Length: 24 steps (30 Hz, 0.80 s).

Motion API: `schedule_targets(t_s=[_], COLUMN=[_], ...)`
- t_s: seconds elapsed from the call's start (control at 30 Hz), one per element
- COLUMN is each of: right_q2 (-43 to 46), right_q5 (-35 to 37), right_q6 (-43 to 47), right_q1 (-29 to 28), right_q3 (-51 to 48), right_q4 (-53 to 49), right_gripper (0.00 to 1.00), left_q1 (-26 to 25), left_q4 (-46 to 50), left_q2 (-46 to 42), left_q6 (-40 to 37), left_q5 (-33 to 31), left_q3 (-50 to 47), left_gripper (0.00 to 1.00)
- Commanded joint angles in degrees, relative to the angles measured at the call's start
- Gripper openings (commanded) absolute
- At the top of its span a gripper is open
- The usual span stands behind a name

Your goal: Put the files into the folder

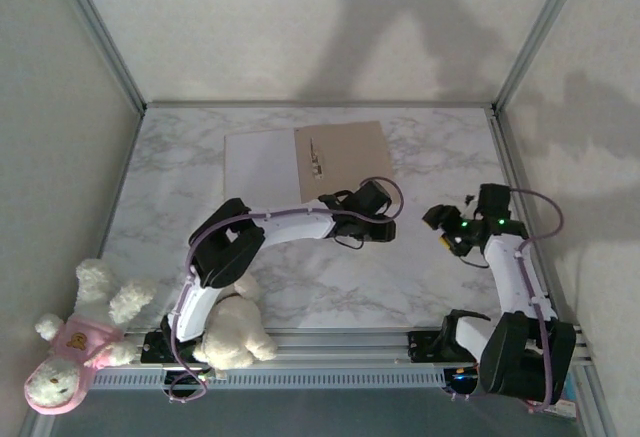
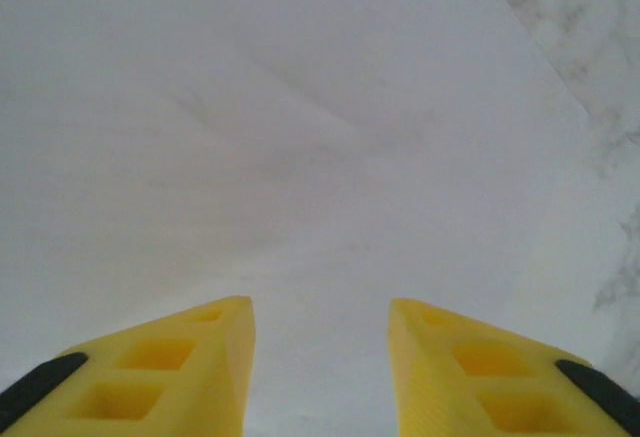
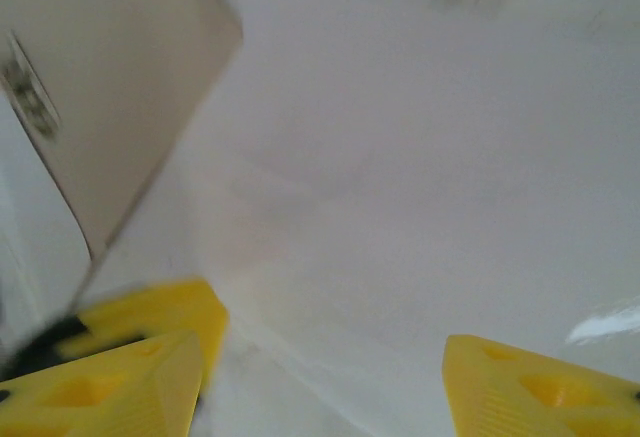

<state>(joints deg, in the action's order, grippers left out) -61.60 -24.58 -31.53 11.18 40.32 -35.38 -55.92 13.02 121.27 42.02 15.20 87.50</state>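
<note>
1. Left end effector (image 2: 320, 307): yellow fingers (image 2: 200, 357) apart with nothing between them, so released. It hangs over a white sheet, and marble desk (image 1: 300, 287) shows at the right of its wrist view.
2. Right end effector (image 3: 325, 347): fingers wide apart, released, nothing held. Its wrist view is blurred.
3. Files (image 1: 258, 165): we see white paper flat on the desk, far centre, just left of the folder (image 1: 350, 157). The edges meet; we can't tell whether they overlap.
4. Folder: tan, lying flat, with the left arm's wrist at its near edge.
5. Writing: a small dark mark (image 1: 317, 158) near the folder's left edge, too small and blurred to read.
6. Near left, by the left arm's base: white plush (image 1: 235, 332) and pink-dressed plush (image 1: 65, 352).
</note>
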Motion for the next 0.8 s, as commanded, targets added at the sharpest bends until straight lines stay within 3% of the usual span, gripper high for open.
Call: schedule_targets(t_s=[0.0,0.4,0.6,0.77], right_q2=[-0.13,-11.03,-13.25,-16.85], right_q5=[1.60,-3.16,-6.86,-7.55], right_q6=[-0.08,0.09,0.68,2.52], right_q1=[3.97,4.92,4.33,0.48], right_q3=[2.29,7.88,7.99,9.21], right_q4=[-0.31,3.21,4.32,2.20], right_gripper=[0.69,0.71,0.71,0.69], left_q1=[-2.96,-6.85,-6.24,-6.13], left_q4=[-4.14,-2.43,0.06,0.69], left_q2=[1.36,4.74,0.53,-4.08], left_q6=[3.23,3.51,4.13,4.91], left_q5=[2.96,3.80,0.47,-0.45], left_q3=[0.26,-1.46,-10.05,-19.85], left_gripper=[0.35,0.31,0.31,0.31])
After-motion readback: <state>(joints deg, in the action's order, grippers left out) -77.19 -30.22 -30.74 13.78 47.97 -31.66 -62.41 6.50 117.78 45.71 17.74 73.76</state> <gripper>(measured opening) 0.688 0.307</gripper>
